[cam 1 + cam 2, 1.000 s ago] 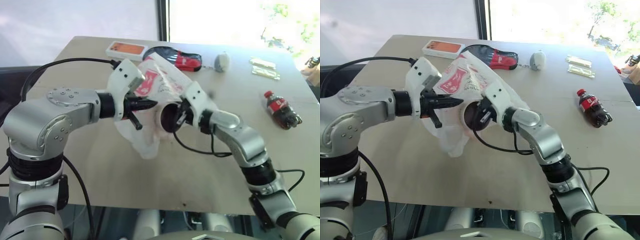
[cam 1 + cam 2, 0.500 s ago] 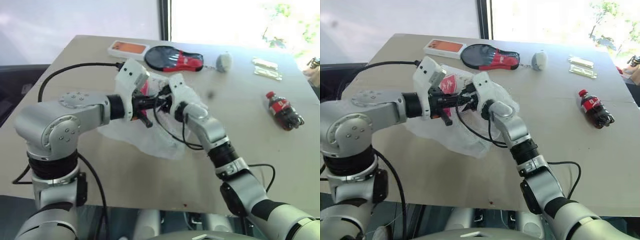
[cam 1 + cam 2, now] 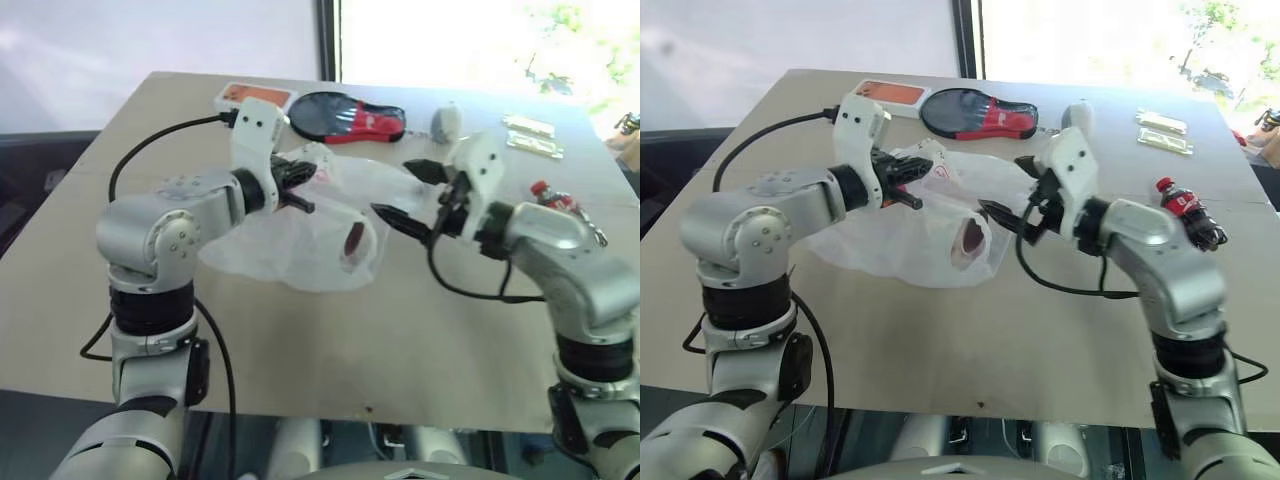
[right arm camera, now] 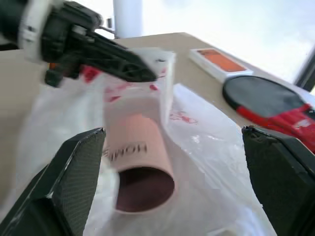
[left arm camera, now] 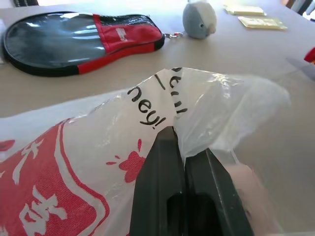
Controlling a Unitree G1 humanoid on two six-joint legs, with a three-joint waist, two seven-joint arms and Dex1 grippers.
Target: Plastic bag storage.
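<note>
Bag [image 3: 300, 240]: mid-desk [image 3: 300, 340], top edge pinched in left gripper [image 3: 303, 187] fingers; right gripper [image 3: 412, 193] fingers wide apart, empty, near. Advice: regrip a loose corner before folding.

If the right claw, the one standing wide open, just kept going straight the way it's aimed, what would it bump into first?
Most likely the pink tube inside the plastic bag, which lies straight ahead between the right gripper's open fingers. The bag's thin film would touch first, though depth is hard to judge.

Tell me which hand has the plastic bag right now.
The left hand: its fingers are shut, pinching the plastic bag at a fold. The right hand is open, apart from the bag.
</note>
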